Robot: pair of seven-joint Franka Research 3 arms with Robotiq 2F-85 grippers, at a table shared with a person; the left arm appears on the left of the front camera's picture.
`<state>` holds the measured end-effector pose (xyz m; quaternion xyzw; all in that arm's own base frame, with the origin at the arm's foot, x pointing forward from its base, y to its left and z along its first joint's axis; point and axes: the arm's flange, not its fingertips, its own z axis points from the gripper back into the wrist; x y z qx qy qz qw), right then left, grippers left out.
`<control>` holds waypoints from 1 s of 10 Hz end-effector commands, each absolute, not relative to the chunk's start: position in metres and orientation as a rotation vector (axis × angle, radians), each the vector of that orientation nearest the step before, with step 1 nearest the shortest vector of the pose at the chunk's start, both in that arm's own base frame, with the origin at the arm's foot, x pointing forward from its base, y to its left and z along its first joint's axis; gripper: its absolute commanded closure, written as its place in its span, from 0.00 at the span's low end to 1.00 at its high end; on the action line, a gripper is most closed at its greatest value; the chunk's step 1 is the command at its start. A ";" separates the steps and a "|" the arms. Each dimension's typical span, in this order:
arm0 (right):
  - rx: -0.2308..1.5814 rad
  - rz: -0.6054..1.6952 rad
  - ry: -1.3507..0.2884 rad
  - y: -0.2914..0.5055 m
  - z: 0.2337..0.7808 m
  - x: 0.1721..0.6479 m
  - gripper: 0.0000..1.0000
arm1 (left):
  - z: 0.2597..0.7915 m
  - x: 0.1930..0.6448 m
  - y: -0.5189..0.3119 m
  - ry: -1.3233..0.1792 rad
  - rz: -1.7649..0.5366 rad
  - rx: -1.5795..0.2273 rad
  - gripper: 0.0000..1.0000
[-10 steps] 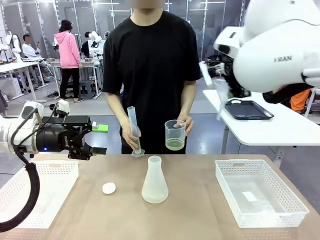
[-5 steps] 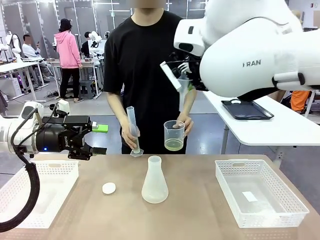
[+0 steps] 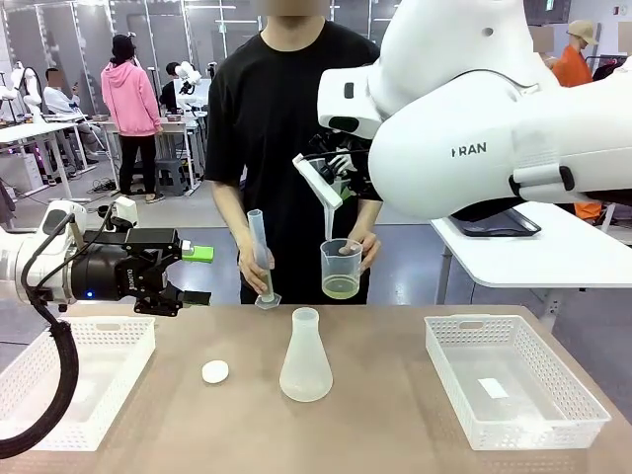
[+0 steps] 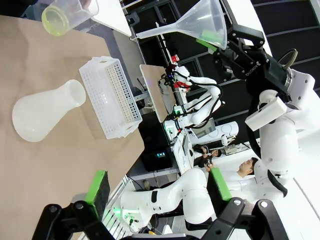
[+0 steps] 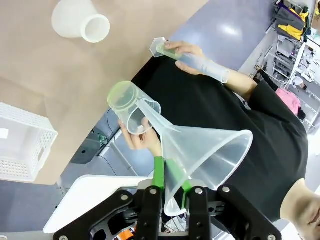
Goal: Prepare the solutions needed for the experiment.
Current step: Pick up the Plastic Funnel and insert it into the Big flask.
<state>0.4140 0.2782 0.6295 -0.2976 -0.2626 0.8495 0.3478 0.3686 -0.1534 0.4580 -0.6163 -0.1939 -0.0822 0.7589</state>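
Observation:
The solutions (image 3: 343,287) are a shallow pale yellow-green layer in a clear beaker (image 3: 342,267) that the person holds in one hand beyond the table's far edge. In the person's other hand is a graduated cylinder (image 3: 261,257). My right gripper (image 3: 335,168) is shut on the rim of a clear funnel (image 3: 320,188), whose spout hangs just above the beaker. The right wrist view shows the funnel (image 5: 200,150) in that gripper (image 5: 170,186), with the beaker (image 5: 127,105) beyond it. My left gripper (image 3: 194,275) hovers open at the table's left. A frosted conical flask (image 3: 305,357) stands upright mid-table.
A small white cap (image 3: 214,371) lies left of the flask. White mesh baskets sit at the left (image 3: 69,341) and right (image 3: 449,341) of the table. In the left wrist view, the flask (image 4: 42,110) and the right basket (image 4: 112,97) lie ahead of my left gripper (image 4: 159,187).
My right arm has swung left with the funnel, from the right side to above the person's beaker. The left arm has stayed still.

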 end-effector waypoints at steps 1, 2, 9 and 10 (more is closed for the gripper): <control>-0.786 2.184 -0.695 0.276 0.634 0.415 0.93 | 0.458 0.367 -0.156 -0.419 -0.159 -1.367 0.00; -0.786 2.184 -0.695 0.276 0.634 0.415 0.93 | 0.458 0.367 -0.156 -0.419 -0.159 -1.367 0.00; -0.757 2.261 -0.712 0.279 0.623 0.409 0.93 | 0.458 0.367 -0.156 -0.419 -0.159 -1.367 0.00; -0.722 2.281 -0.732 0.283 0.612 0.401 0.93 | 0.458 0.367 -0.156 -0.419 -0.159 -1.367 0.00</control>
